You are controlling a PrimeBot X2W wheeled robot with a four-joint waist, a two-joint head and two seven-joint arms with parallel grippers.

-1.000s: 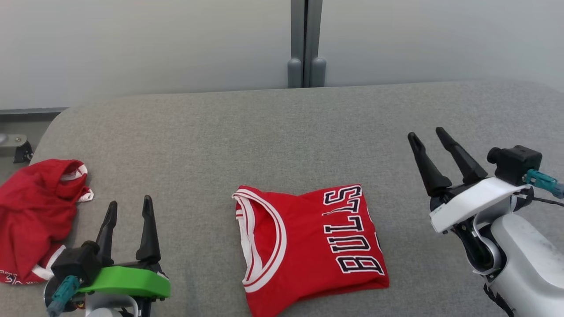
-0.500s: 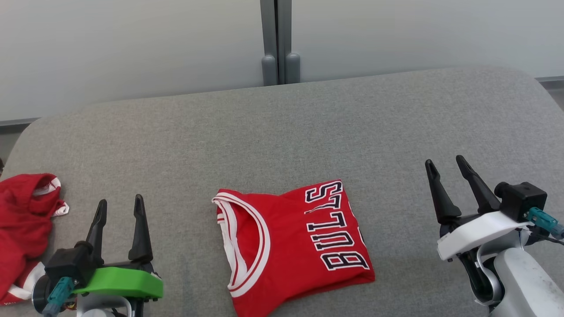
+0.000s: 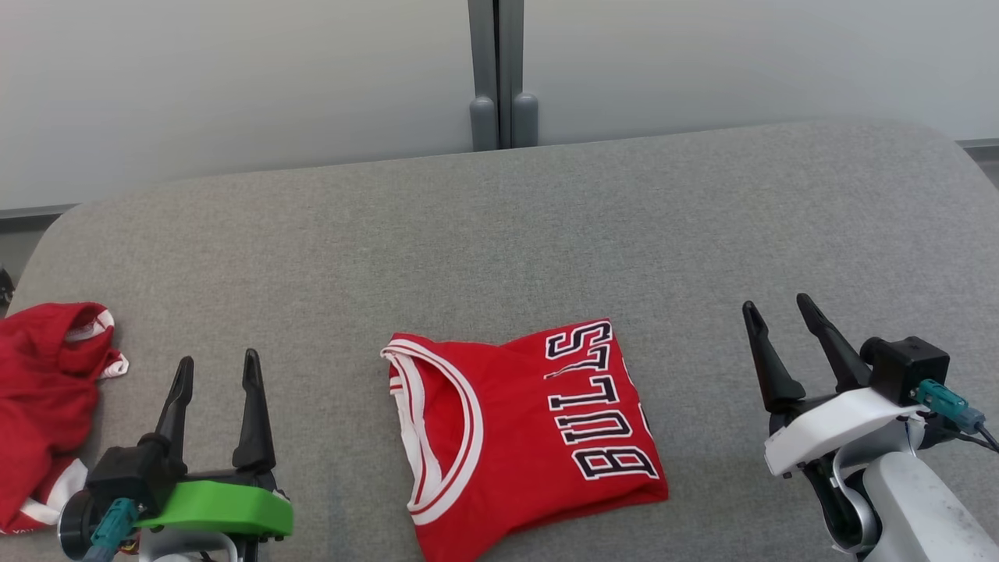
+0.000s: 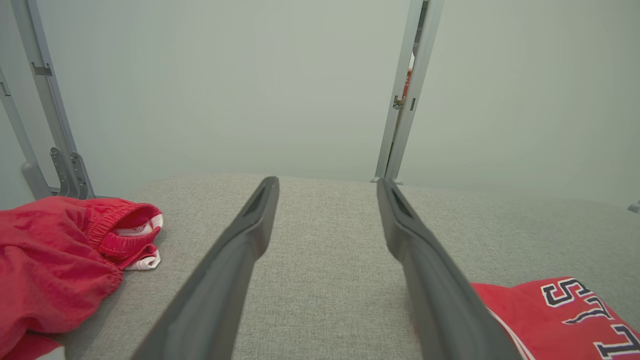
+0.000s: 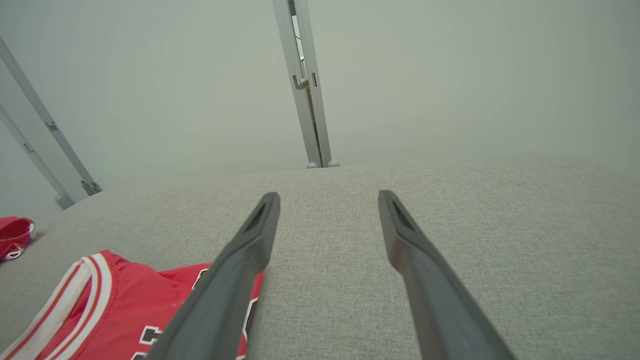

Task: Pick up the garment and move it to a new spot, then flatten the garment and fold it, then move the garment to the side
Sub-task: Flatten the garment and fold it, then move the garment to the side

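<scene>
Currently, folded red jersey (image 3: 538, 445), neckline (image 3: 478, 425) at 9 o'clock, lies flat; left end effector (image 3: 218, 357) and right end effector (image 3: 777, 303) spread apart.

Head looks down; low wrist cameras share the jersey (image 3: 531, 437).

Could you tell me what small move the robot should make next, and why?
Probably ease the right gripper toward the right edge of the folded jersey to grasp it. The jersey lies folded, the left gripper and the right both stand open and clear of it, and a crumpled red garment sits at the left, so shifting it rightward seems the remaining step.
</scene>
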